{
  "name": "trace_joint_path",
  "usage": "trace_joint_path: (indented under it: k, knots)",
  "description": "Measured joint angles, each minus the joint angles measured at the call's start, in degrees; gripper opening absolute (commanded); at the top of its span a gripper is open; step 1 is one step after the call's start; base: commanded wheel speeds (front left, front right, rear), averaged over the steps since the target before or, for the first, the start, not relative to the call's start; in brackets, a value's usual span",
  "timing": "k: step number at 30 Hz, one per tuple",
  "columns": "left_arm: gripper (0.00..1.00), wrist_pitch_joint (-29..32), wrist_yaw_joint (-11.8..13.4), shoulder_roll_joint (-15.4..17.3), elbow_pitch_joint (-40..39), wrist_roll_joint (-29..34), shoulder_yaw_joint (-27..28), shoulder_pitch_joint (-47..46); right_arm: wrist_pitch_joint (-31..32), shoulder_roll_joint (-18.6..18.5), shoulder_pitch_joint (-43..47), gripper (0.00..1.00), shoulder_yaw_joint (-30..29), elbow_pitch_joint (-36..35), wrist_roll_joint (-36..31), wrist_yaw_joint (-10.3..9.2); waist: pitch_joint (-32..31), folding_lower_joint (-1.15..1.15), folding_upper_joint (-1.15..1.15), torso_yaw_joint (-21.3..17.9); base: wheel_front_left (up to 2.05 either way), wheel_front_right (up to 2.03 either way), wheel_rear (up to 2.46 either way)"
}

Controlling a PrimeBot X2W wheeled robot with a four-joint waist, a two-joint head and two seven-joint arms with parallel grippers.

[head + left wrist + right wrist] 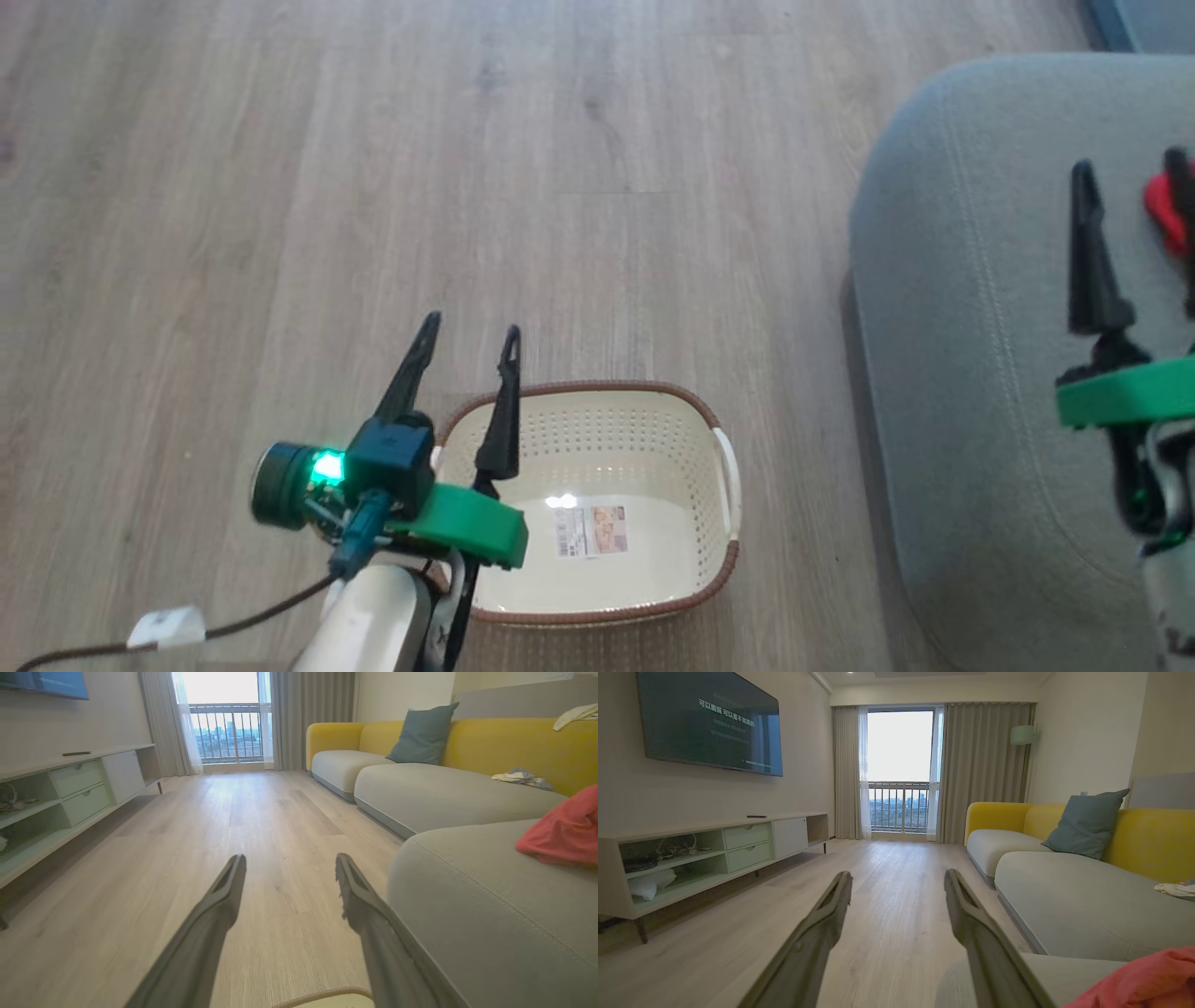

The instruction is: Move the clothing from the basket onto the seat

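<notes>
The cream basket (607, 429) stands on the wood floor with just a paper label (591, 530) on its bottom. My left gripper (472, 329) hovers open over the basket's left rim; in the left wrist view the same gripper (290, 858) holds nothing. The grey seat (980, 373) fills the right side. Red clothing (1162, 210) lies on it at the far right edge, partly behind my right gripper (1131, 163), which is open above the cushion. The left wrist view shows the clothing (560, 830) resting on the seat (490, 914). In the right wrist view the open gripper (897, 874) is empty, with red clothing (1143, 980) at bottom right.
Bare wood floor (467, 168) stretches beyond the basket. A long yellow-backed sofa (444, 788) with a teal pillow (423, 732) and a crumpled pale cloth (521, 777) runs along the right. A low TV cabinet (714, 854) lines the left wall. A cable (252, 616) trails from my left arm.
</notes>
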Motion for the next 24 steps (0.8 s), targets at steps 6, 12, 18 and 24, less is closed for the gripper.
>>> trace_joint_path:
  k: [6, 12, 18, 24]
  knots:
    - [1.00, 0.00, 2.21, -0.07, -0.75, -0.88, 2.00, 2.33, 0.00, 4.42, 5.37, 1.00, -1.04, -0.20, -1.00, 0.00, -1.02, 0.00, 0.00, 2.50, 0.00, 0.00, 0.00]
    - [1.00, 0.00, 2.92, -0.07, -0.11, -0.85, 3.39, 5.31, 0.00, 8.89, 8.74, 1.00, 0.23, 0.10, -3.44, 0.00, -2.27, 0.00, 0.00, 3.94, 0.00, 0.00, 0.00]
    - [1.00, 0.00, 2.60, -0.07, 0.67, -0.82, 3.61, 6.27, 0.00, 12.06, 12.07, 1.00, 0.14, 1.55, -4.82, -0.01, -3.49, 0.00, 0.00, 5.30, 0.00, 0.00, 0.00]
    - [1.00, 0.01, 2.01, -0.05, 1.54, -3.03, 4.19, 6.97, 0.01, 13.14, 13.83, 1.00, 0.66, 2.24, -5.99, -0.01, -3.94, 0.00, 0.00, 5.76, 0.00, 0.00, 0.00]
